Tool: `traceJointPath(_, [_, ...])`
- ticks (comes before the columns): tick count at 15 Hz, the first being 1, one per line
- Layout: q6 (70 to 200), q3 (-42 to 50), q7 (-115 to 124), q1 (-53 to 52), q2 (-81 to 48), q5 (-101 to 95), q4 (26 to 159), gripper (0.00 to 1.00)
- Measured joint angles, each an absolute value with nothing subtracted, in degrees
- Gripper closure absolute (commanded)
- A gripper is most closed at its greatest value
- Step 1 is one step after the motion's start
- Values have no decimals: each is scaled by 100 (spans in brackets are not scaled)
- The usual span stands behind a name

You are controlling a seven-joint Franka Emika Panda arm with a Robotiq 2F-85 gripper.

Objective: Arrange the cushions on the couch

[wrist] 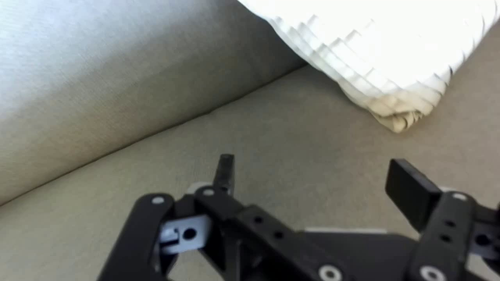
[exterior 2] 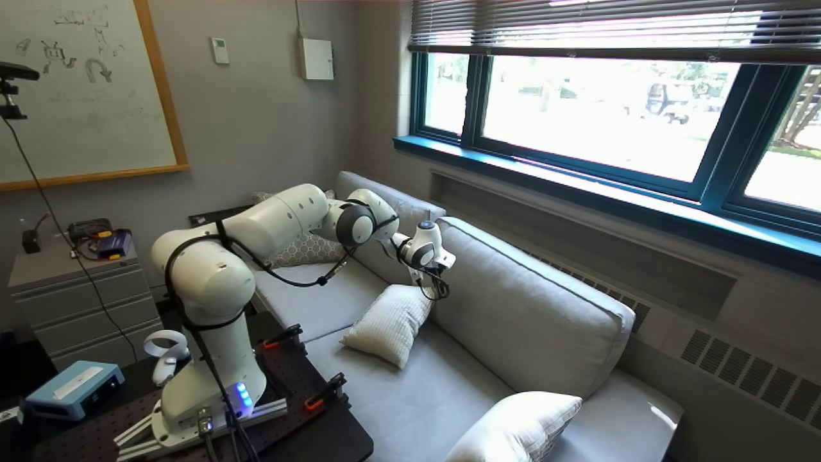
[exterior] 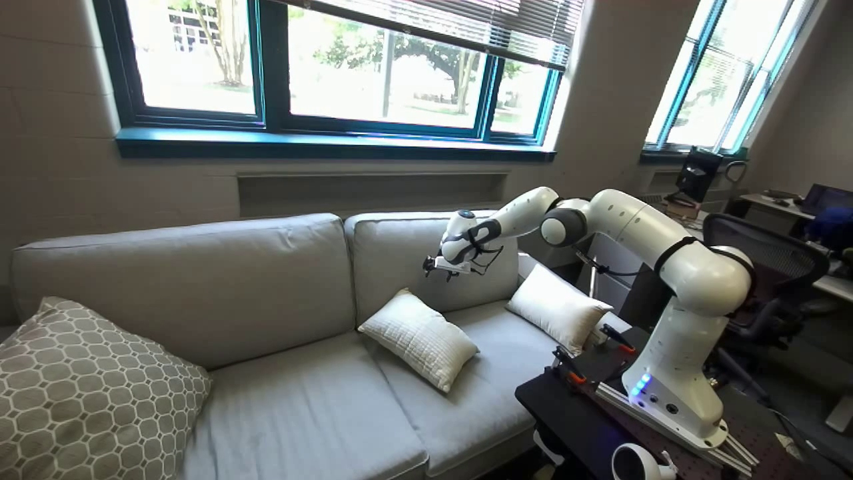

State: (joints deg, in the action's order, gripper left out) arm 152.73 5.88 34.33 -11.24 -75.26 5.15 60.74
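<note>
Grey fabric couch (exterior: 286, 407) bears puffy white cushions (exterior: 418, 340) (one pleated).

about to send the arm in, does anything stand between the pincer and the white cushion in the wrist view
Nothing visible does: in the wrist view, only the couch seat, lying beneath, shows between the open pincer and the near corner of the white cushion.

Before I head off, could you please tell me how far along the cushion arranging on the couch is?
Perhaps done: one white cushion already sits beside the armrest. In hand: nothing; the tool hangs open above the couch, gripping nothing. Left, it seems: the other white cushion lies askew near the middle of the couch, so it probably needs straightening.
</note>
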Motion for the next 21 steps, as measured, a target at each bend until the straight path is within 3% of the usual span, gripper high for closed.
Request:
traceJointPath(7, [14221,237,1766,-1004,-8591,336,4815,0])
traceJointPath(21, [14165,-27,973,-821,-8587,331,4902,0])
